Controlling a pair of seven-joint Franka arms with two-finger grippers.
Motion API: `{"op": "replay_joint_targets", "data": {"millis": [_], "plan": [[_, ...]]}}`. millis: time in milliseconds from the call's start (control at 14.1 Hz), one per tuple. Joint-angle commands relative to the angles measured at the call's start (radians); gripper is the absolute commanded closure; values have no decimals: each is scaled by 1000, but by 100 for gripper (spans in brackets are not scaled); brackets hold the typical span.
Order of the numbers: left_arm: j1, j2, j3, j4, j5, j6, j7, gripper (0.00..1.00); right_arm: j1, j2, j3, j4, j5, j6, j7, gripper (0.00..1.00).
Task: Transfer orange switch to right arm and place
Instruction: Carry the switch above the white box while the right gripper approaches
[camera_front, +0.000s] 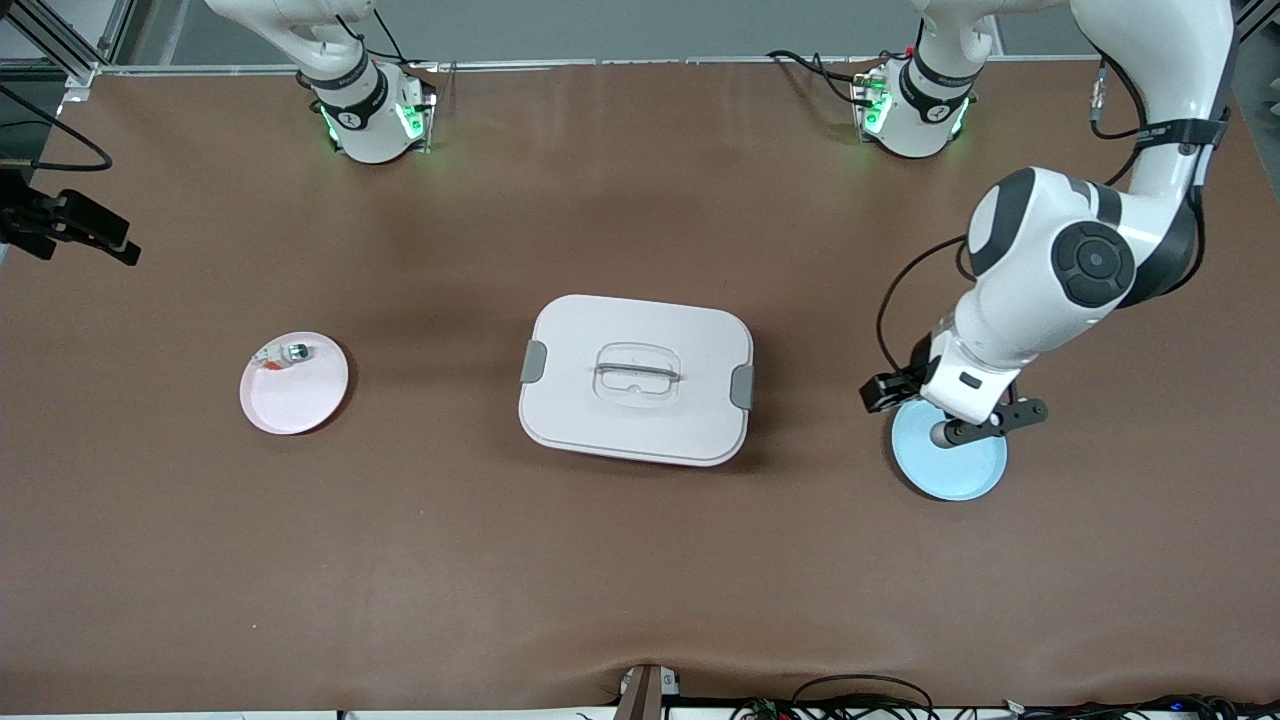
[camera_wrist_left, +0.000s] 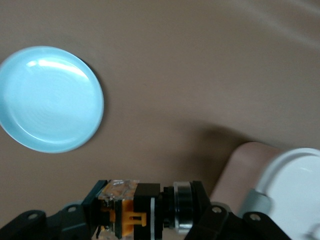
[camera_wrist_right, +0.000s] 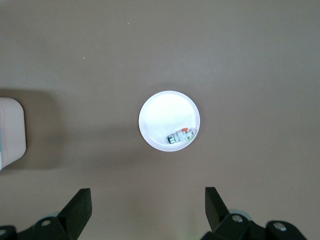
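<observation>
Brown bench (camera_front: 620, 560): left gripper (camera_wrist_left: 145, 212), jaws pinching the orange switch (camera_wrist_left: 131, 214), is hovering over the blue plate (camera_front: 975, 470) near the left arm's edge; right gripper (camera_wrist_right: 147, 205), jaws spread, is waiting above the white plate (camera_wrist_right: 162, 112).

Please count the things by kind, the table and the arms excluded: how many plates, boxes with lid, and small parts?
Plates: 2, blue plate and pink plate
Lidded boxes: 1, white box
Small parts: 2, orange switch in the left gripper, white-and-silver part on the pink plate
Total: 5
</observation>
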Motion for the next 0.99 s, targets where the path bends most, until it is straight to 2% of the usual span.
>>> {"op": "replay_joint_targets", "data": {"millis": [0,425,780,921], "plan": [[-61,36,-11,89,-65,-26,-213,100,-17,-14,10,-1,-12,-19,-9,0],[-258,150,-11,288,-107,-26,-687,100,-14,69,10,30,-12,-30,-10,0],[-399,234,-11,434,-146,-17,-954,100,-19,153,11,40,-12,-28,-9,0],[-436,246,-11,460,-147,-11,-1057,100,-23,198,10,56,-12,-30,-10,0]]}}
